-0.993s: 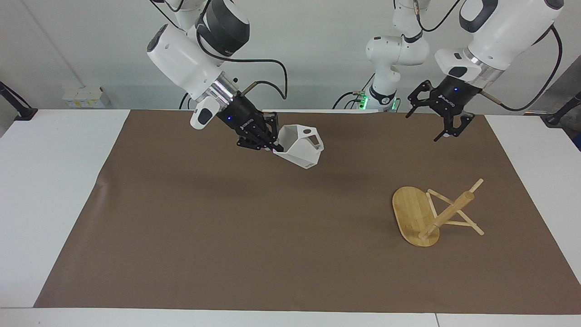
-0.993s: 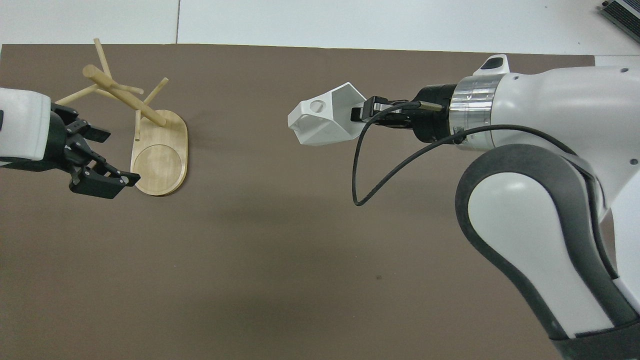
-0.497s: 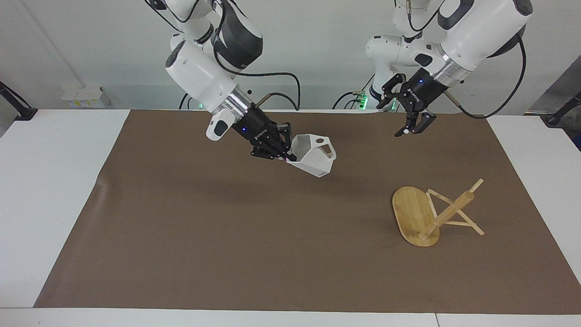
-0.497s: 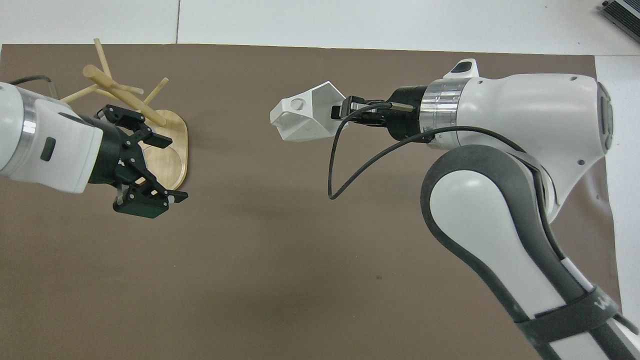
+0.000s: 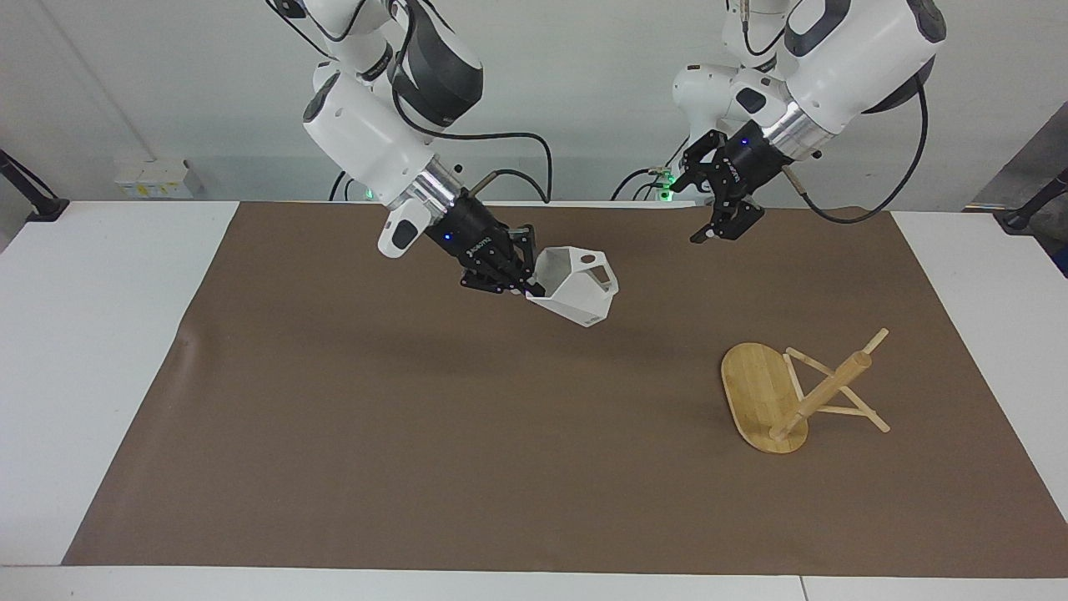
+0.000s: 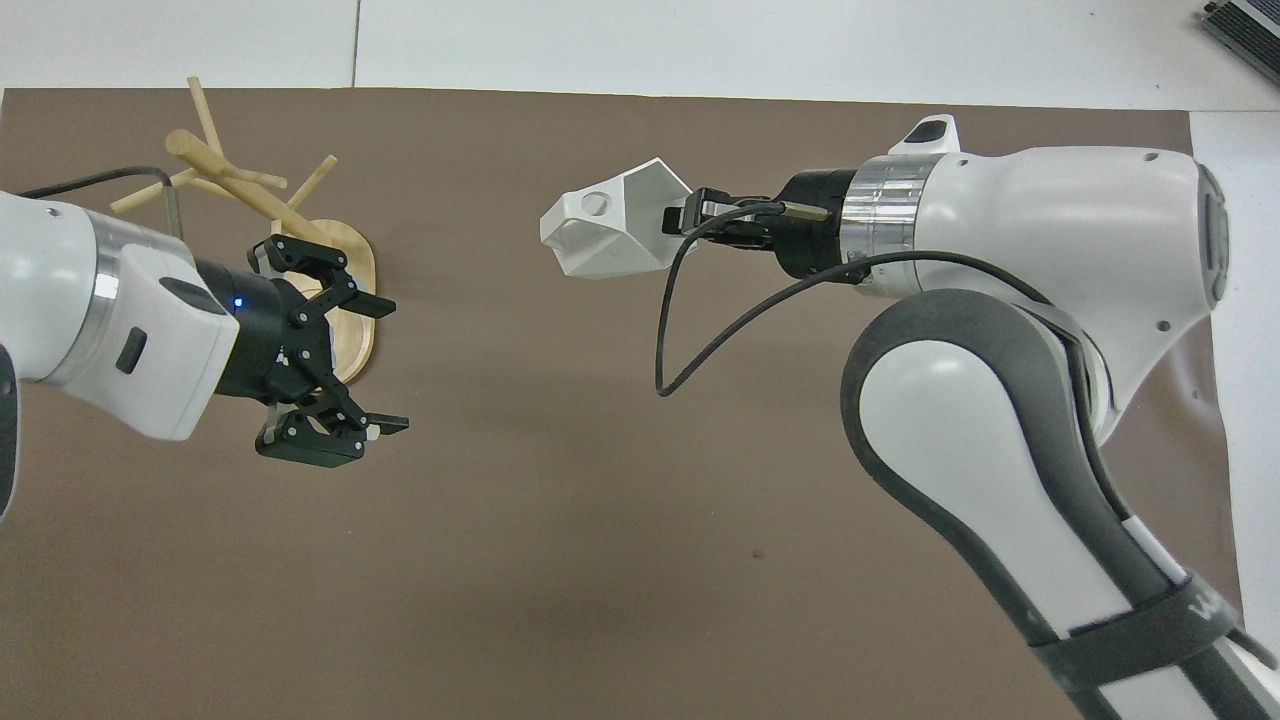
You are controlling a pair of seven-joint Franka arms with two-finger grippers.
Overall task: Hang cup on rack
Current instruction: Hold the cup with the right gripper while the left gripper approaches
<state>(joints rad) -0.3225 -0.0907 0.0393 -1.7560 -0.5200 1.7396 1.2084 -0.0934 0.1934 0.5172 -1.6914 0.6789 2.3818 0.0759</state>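
Aloft, right gripper [image 5: 526, 288] grips cup [image 5: 577, 285]; rack [image 5: 801, 391] upright; left gripper [image 6: 385, 365] agape

The cup [image 5: 577, 285], white, faceted and tapering to a narrow base, is held up in the air, tipped on its side, its blocky handle with the round hole on top. It is well apart from the rack [image 5: 799, 391]. The rack, a light bamboo mug tree, stands upright: its oval base lies flat on the table, its thick post points upward, and thin pegs splay out.
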